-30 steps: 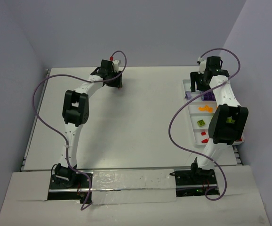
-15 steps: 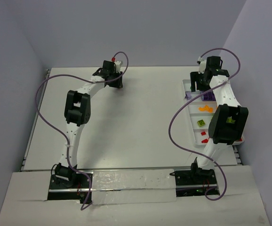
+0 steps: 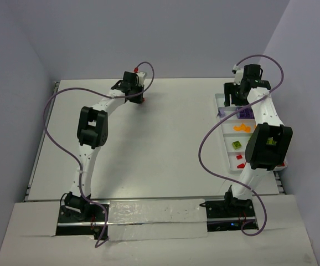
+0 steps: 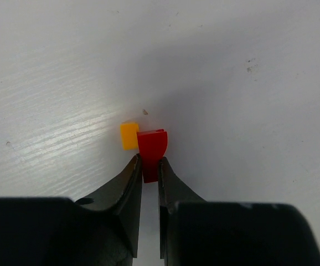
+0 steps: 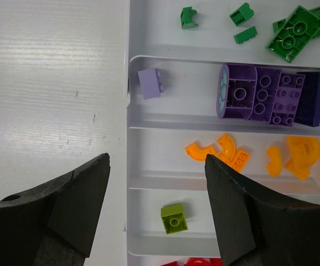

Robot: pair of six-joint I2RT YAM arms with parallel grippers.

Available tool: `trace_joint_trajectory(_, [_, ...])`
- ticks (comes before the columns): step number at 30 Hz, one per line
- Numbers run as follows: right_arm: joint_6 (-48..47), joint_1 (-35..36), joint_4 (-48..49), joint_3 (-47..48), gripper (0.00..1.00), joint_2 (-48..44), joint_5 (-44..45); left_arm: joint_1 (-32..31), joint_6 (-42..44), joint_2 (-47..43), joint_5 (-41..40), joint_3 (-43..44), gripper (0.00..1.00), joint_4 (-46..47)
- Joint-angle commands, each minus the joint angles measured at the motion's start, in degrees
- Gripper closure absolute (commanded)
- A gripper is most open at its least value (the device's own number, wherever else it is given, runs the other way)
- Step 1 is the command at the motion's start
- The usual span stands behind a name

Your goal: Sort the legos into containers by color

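Note:
My left gripper (image 4: pixel 150 163) is shut on a small red lego (image 4: pixel 151 145), which both fingers touch. A tiny orange lego (image 4: pixel 129 135) lies right against the red one's left side on the white table. In the top view the left gripper (image 3: pixel 138 95) is at the far middle-left of the table. My right gripper (image 5: pixel 157 160) hangs open and holds nothing above the left wall of the containers (image 5: pixel 132 127), a white divided tray (image 3: pixel 225 145). Its compartments hold green legos (image 5: pixel 293 30), purple legos (image 5: pixel 259 94), orange legos (image 5: pixel 221 151), a lime lego (image 5: pixel 174 217) and red legos (image 5: pixel 196 261).
A clear plastic strip (image 3: pixel 154 219) lies along the near edge between the two arm bases. Grey walls close in the table at the back and on both sides. A purple cable (image 3: pixel 57 138) loops out to the left of the left arm.
The left arm has shifted a little to the right at the far side of the table. The right arm has not moved.

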Motion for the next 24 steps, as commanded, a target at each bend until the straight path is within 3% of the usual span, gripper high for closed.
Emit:
trace_joint_trajectory(1, [0.7, 0.4, -0.5, 2.8, 0.24, -0.5, -0.7, -0.6, 2.3, 0.7, -2.5, 2.0, 0.95, -0.7])
trace_joint_trajectory(3, [1.1, 0.4, -0.6, 2.9, 0.24, -0.7, -1.5, -0.7, 2.9, -0.6, -1.7, 0.5, 1.00, -0.3])
trace_joint_trajectory(9, [2.4, 0.4, -0.5, 3.0, 0.24, -2.2, -8.0, -2.1, 11.8, -10.1, 2.7, -11.5, 1.00, 5.8])
trace_joint_trajectory(13, [5.3, 0.4, 0.2, 0.4, 0.24, -3.9, -21.1, -6.6, 26.0, -27.2, 7.2, -33.1, 1.00, 16.9])
trace_joint_trajectory(17, [7.5, 0.5, 1.0, -2.2, 0.25, -4.7, -34.1, -11.6, 37.5, -39.6, 11.7, -47.3, 1.00, 19.6])
trace_joint_trajectory(19, [8.6, 0.9, 1.8, -4.2, 0.25, -4.8, -38.0, -13.4, 43.8, -43.7, 13.8, -51.2, 1.00, 20.0])
trace_joint_trajectory(24, [10.2, 3.7, 2.9, -8.2, 0.27, -4.8, -47.1, -17.9, 49.2, -49.7, 15.3, -54.5, 1.00, 15.9])
